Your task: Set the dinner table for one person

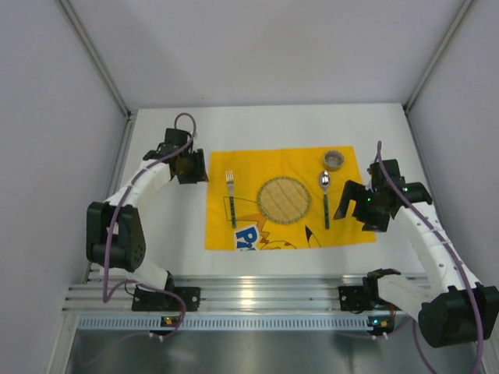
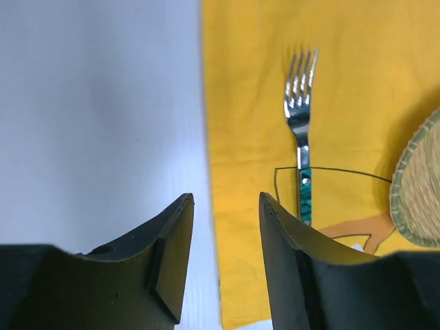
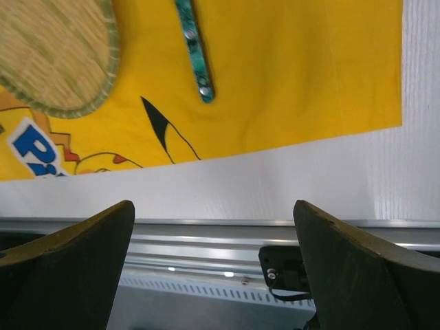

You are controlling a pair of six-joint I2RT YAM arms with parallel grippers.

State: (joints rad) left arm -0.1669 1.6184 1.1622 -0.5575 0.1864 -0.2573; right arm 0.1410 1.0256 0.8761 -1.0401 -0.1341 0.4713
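With my left end effector (image 2: 227, 196) half open and empty at the left edge of the cloth (image 1: 288, 160), and my right end effector (image 3: 213, 203) wide open and empty, I risk snagging the cloth and dragging the fork (image 2: 300, 117) across the desk (image 1: 273, 125) beneath it.

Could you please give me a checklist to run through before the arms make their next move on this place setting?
1. Yellow cloth spread on the table: ok.
2. Left gripper empty, jaws apart: ok.
3. Right gripper empty, jaws wide apart: ok.
4. Fork lying on the cloth, left of the woven mat: ok.
5. Spoon lying on the cloth, right of the mat: ok.
6. What the small round container beyond the spoon holds: cannot tell.
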